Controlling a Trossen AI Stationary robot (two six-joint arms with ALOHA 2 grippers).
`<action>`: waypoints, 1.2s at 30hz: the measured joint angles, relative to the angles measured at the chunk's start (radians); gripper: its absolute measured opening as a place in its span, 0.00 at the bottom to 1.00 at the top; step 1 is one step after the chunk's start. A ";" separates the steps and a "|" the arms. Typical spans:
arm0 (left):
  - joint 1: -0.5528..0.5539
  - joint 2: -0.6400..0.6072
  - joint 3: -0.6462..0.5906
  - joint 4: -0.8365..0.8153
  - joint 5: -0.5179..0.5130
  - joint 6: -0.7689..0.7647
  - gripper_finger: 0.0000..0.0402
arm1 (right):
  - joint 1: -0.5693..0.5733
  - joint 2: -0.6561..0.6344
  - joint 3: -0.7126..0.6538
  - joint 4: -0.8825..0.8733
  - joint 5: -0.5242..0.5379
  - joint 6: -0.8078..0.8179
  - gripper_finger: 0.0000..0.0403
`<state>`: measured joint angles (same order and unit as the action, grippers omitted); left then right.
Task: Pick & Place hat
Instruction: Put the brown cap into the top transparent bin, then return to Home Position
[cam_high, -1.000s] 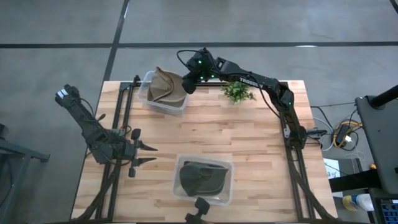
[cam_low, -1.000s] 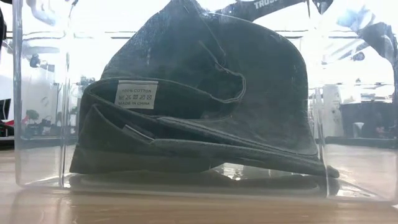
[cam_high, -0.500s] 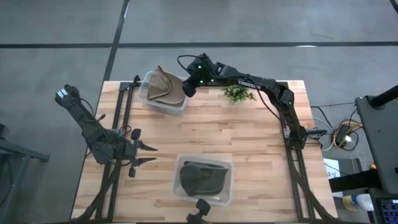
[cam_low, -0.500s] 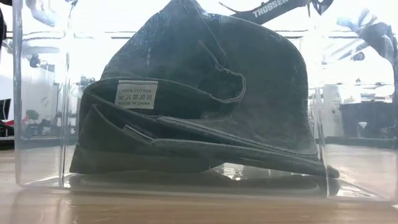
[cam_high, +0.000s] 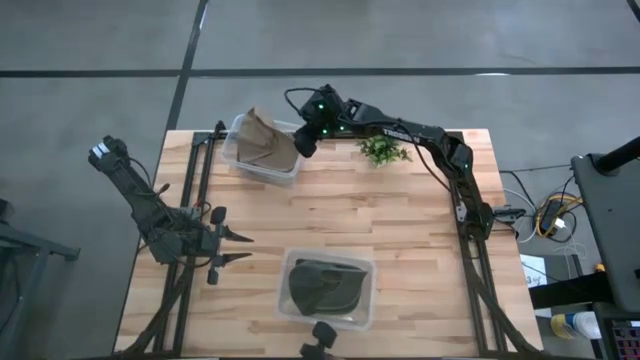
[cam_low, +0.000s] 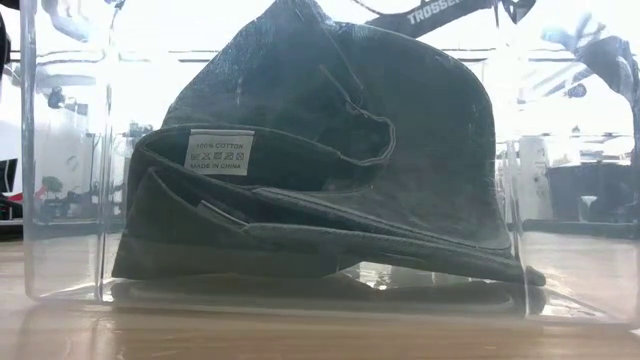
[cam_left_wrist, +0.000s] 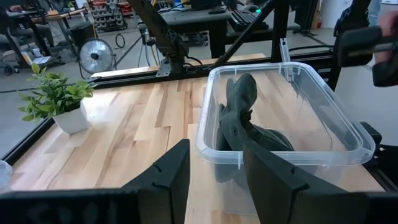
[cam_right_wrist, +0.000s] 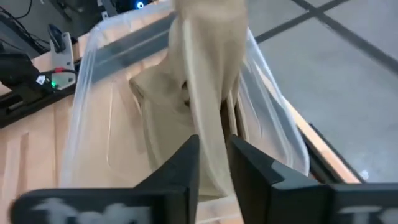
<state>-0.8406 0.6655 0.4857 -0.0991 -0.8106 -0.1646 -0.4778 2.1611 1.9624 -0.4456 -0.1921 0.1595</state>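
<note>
A tan hat (cam_high: 262, 143) sits in a clear bin (cam_high: 235, 130) at the table's far left, its crumpled body (cam_right_wrist: 205, 93) reaching down to the bin's floor. My right gripper (cam_high: 300, 140) stands at that bin's right rim, opening at the hat. A dark hat (cam_high: 325, 285) lies folded in a second clear bin (cam_high: 365, 270) by the near edge and fills the low view (cam_low: 320, 180). My left gripper (cam_high: 235, 248) waits open near the table's left edge, facing the dark hat (cam_left_wrist: 245, 118). My right gripper is letting go of a fold of the tan hat (cam_right_wrist: 211, 152) between its two fingers (cam_right_wrist: 185, 171), coming from the table's right and slanting down over the bin's rim. The cloth runs forward from the fingers into the bin, where its lower part lies on the floor.
A small potted plant (cam_high: 382, 150) stands at the far edge, right of the right gripper, and shows again in the left wrist view (cam_left_wrist: 56, 99). Bare wood lies between the two bins. Black frame rails run along the left and right sides of the table.
The tan hat has sunk lower into the far bin and looks narrower and more bunched than a second ago. My right gripper has shifted slightly toward the bin and has begun to open.
</note>
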 joint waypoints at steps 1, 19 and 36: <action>0.000 0.000 0.000 0.000 0.000 0.000 0.35 | 0.000 0.000 0.011 -0.005 0.000 -0.006 0.20; 0.001 0.006 0.000 -0.043 -0.145 -0.018 0.33 | 0.094 -0.007 0.111 -0.132 -0.051 -0.173 0.28; 0.036 0.037 -0.034 0.159 -0.069 0.052 0.00 | 0.312 -0.073 0.092 -0.092 -0.217 -0.348 0.02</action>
<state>-0.8043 0.7024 0.4514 0.0603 -0.8801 -0.1123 -0.1656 2.0876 2.0546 -0.5376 -0.4095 -0.1886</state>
